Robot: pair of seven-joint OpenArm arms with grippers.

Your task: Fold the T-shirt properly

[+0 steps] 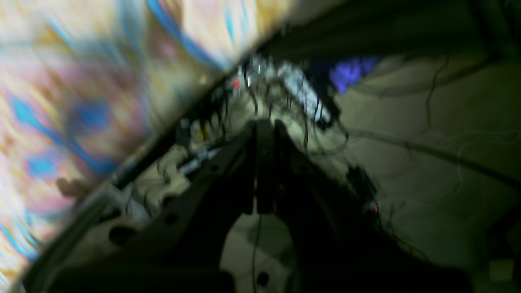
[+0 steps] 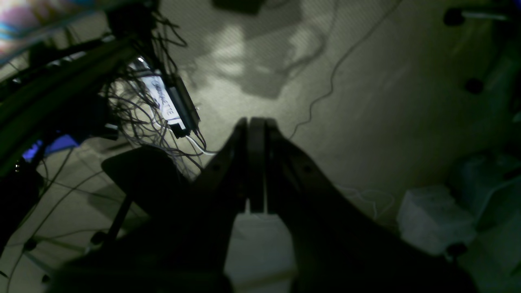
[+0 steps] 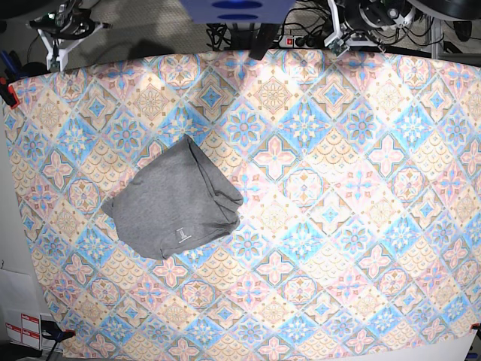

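Through heavy blur, the left gripper [image 1: 264,171] showed as a dark wedge with its jaws pressed together, pointing past the edge of the pastel tile-patterned tablecloth [image 1: 81,101] toward a tangle of cables [image 1: 281,101] on a pale floor [image 1: 427,171] below.

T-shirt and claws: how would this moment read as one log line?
T-shirt: bunched, tablecloth's left part | left claw: shut, empty, off table | right claw: shut, empty, off table | fold: unfinished
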